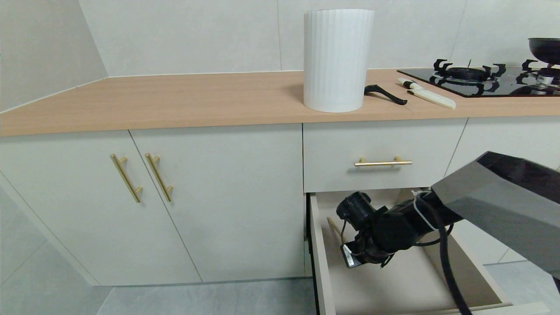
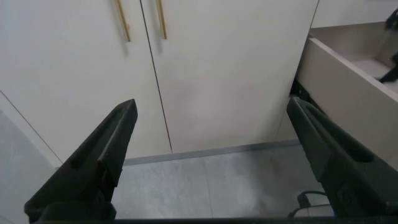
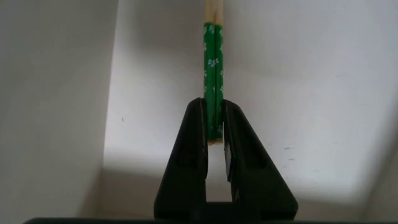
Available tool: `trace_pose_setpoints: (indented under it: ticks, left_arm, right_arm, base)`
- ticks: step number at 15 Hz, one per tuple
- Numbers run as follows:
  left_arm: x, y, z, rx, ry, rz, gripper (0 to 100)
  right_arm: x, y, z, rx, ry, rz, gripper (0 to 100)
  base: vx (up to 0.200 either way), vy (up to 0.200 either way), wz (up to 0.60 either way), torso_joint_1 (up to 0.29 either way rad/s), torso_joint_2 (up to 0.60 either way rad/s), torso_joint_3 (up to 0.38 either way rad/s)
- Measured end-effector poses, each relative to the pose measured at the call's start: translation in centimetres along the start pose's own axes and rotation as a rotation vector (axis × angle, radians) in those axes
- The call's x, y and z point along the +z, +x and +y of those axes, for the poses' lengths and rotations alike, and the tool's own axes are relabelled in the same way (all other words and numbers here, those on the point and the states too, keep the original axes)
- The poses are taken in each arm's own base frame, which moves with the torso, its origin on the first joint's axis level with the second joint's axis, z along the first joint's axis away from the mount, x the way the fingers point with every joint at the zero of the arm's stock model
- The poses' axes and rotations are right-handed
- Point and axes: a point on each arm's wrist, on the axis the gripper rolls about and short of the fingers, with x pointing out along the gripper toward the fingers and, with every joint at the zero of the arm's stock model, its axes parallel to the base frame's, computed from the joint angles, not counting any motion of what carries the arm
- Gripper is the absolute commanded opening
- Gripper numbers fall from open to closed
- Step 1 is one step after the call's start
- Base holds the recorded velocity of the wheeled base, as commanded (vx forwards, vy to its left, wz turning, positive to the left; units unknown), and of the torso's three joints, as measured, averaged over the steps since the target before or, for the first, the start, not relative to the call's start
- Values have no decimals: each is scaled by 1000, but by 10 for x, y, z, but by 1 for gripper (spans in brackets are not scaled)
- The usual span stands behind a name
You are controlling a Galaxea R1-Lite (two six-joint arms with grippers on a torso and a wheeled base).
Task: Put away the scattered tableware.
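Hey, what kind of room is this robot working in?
Most likely a home kitchen: a wooden countertop with a gas hob, a knife lying beside it, and an open drawer below where the right tool holds chopsticks.

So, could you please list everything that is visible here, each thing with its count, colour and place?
chopsticks: one pair, green with bare wood ends, held inside the lower drawer
container: one, white, ribbed, on the counter
utensil: one, black, on the counter beside the container
knife: one, cream, between the utensil and the hob
hob: one, black, at the counter's right end
pan: one, black, on the hob's far right
counter: one, wood-coloured
doors: two, pale, gold handles, under the counter
upper drawer: one, pale, gold handle, shut
lower drawer: one, pale, open
left gripper: black, open, low before the doors
right gripper: black, shut on the chopsticks
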Motion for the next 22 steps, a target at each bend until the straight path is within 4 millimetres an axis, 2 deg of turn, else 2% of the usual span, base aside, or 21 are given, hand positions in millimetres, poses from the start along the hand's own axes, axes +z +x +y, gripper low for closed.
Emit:
trace_pose_setpoints:
  ticks: [6, 12, 13, 19, 22]
  left_arm:
    - [0, 0, 0, 0, 0, 1, 100]
    - [0, 0, 0, 0, 0, 0, 100]
    - [0, 0, 0, 0, 0, 1, 100]
    - [0, 0, 0, 0, 0, 0, 100]
    - [0, 0, 0, 0, 0, 0, 100]
  right_arm:
    - [-19, 33, 10, -24, -38, 83, 0]
    - [-23, 42, 11, -32, -42, 103, 0]
    - [-23, 42, 11, -35, -42, 102, 100]
    - [-23, 43, 10, -49, -43, 100, 100]
    - [-21, 37, 9, -47, -40, 93, 100]
  base:
    - [0, 0, 0, 0, 0, 0]
    - [0, 0, 0, 0, 0, 0]
    - [0, 0, 0, 0, 0, 0]
    - [0, 0, 0, 0, 0, 0]
    - [0, 0, 0, 0, 0, 0]
